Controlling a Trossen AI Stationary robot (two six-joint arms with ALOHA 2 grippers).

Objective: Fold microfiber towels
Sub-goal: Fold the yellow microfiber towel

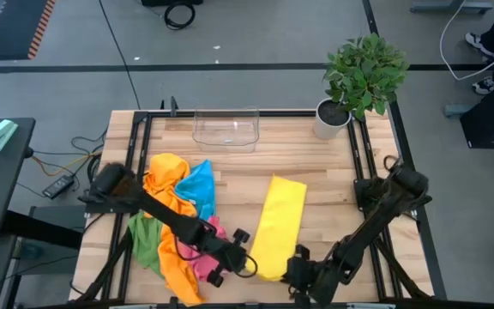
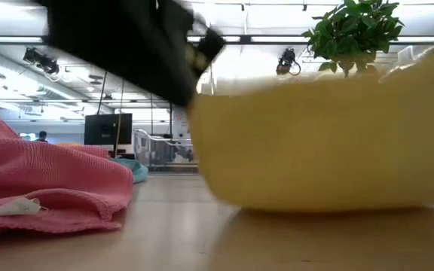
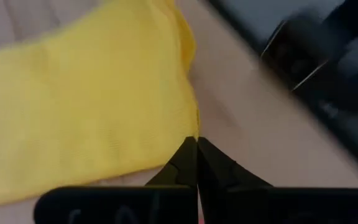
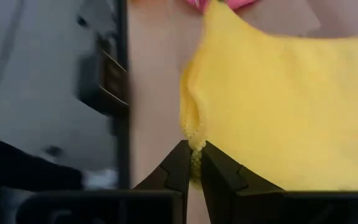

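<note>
A yellow towel (image 1: 280,225), folded into a long strip, lies on the wooden table with one short end toward the near edge. My left gripper (image 1: 245,264) is shut on that end's left corner, and my right gripper (image 1: 295,268) is shut on its right corner. The low view shows the near end (image 2: 322,143) raised off the wood. Left of the strip lies a loose heap of orange (image 1: 168,184), blue (image 1: 200,189), green (image 1: 144,236) and pink (image 1: 206,253) towels. My left gripper pinches the yellow towel's near left corner (image 3: 193,127) between its two fingertips (image 3: 185,158). It slants down at the corner from the table's left. One layer or several, I cannot tell. The corner is raised while the rest of the strip lies on the table. My right gripper pinches the yellow towel's near right corner (image 4: 194,144) between its two fingers (image 4: 176,165); a bunched bit of cloth edge sits in the gap. It slants down at the corner from the right. The cloth rises to the fingers, and the far part rests on the table.
A clear plastic tray (image 1: 226,129) stands at the far middle of the table. A potted plant (image 1: 363,77) stands at the far right corner. Bare wood (image 1: 333,197) shows right of the yellow strip. Black frame rails (image 1: 360,146) run along the table's sides.
</note>
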